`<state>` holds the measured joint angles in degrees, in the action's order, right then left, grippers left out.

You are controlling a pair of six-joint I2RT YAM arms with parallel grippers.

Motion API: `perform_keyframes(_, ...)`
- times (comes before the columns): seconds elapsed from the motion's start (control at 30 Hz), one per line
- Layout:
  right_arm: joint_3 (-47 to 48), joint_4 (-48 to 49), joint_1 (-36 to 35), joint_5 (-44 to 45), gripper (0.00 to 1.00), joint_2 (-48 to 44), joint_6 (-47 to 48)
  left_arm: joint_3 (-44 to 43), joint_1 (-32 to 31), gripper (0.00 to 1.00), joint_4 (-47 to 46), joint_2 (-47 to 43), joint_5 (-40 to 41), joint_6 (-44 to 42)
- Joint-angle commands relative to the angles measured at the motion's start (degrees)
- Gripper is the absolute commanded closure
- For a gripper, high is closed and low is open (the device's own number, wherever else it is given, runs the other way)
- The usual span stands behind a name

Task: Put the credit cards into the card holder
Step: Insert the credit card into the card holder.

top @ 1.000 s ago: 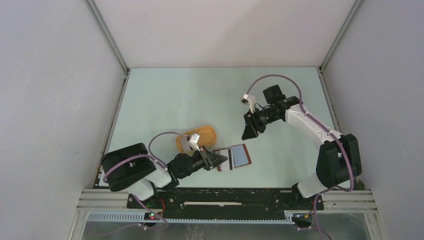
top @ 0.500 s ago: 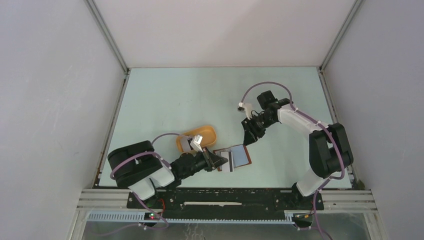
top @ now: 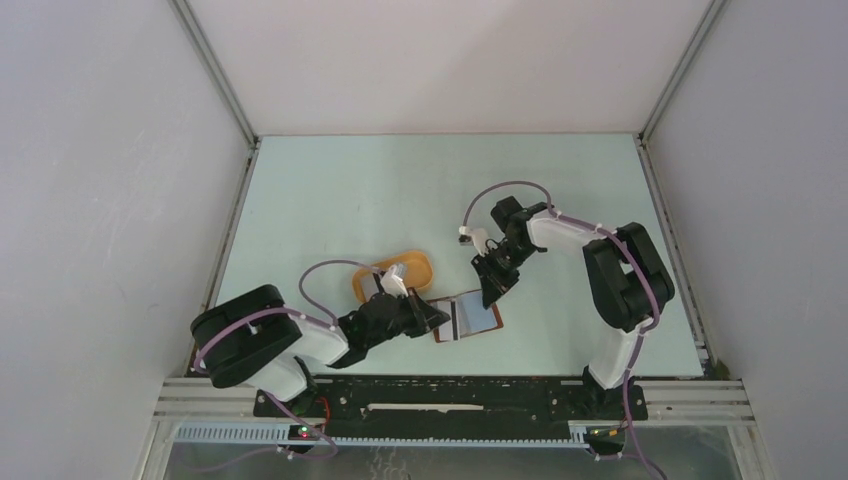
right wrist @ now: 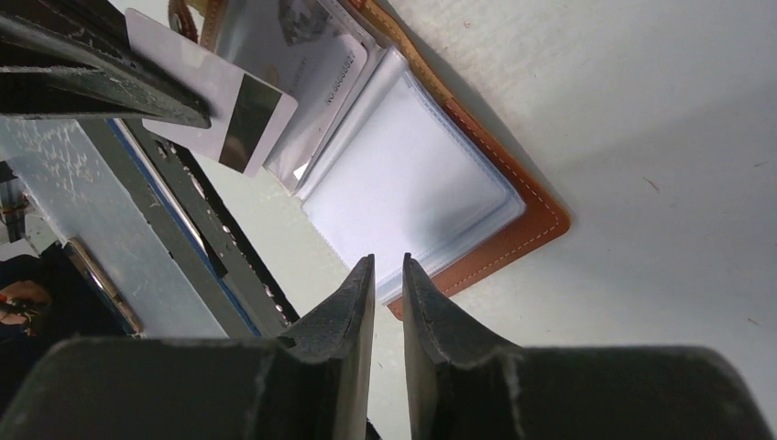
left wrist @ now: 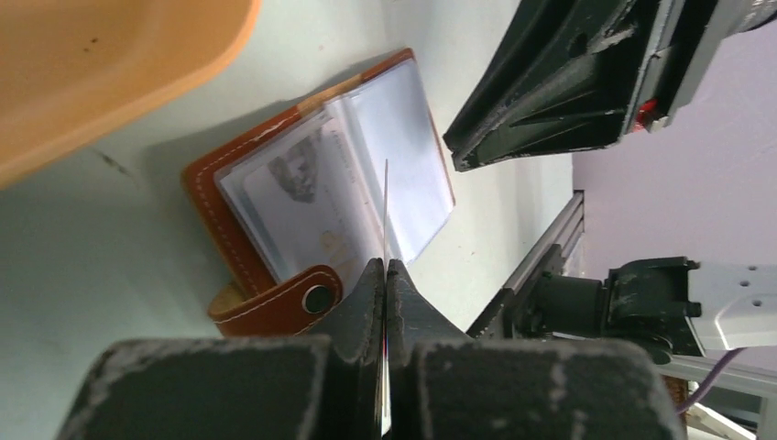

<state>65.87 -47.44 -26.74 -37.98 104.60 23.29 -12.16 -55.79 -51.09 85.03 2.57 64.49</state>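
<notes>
Pinching grey-white striped plastic credit card [right wrist: 197, 78] in shut left gripper [left wrist: 385, 268] above open reddish-brown leather card holder [left wrist: 203, 197]; right gripper [right wrist: 388, 266] barely ajar, empty. Best tilted flat, slid into sleeve [right wrist: 412, 183].

The card holder [left wrist: 203, 197] is reddish-brown leather with pale stitching along its border (its clear sleeves look pale grey-blue). The credit card [right wrist: 206, 87] is white with a dark stripe. The tray [left wrist: 101, 64] is orange-yellow, the table [top: 400, 190] pale mint green.
</notes>
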Motion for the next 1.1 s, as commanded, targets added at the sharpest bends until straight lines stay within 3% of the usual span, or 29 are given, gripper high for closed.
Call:
perform_keyframes(0.0,2.4,-0.3,-1.0,2.6,0.76,1.1,-1.3,-3.5,0.9,1.00,5.5,-1.6,-2.1,-1.5)
perform_keyframes(0.2,2.8,-0.5,-1.0,3.7,0.79,3.2,-2.1,-5.2,1.9,1.00,5.3,0.1,-4.9,-0.6)
perform_keyframes(0.5,2.8,-0.5,-1.0,4.1,0.81,3.7,-2.5,-4.9,4.2,1.00,-2.9,6.2,-9.6,4.0)
perform_keyframes(1.07,3.2,-0.9,-1.9,5.0,0.83,5.6,-2.8,-6.0,5.4,1.00,-3.8,12.3,-9.8,5.7)
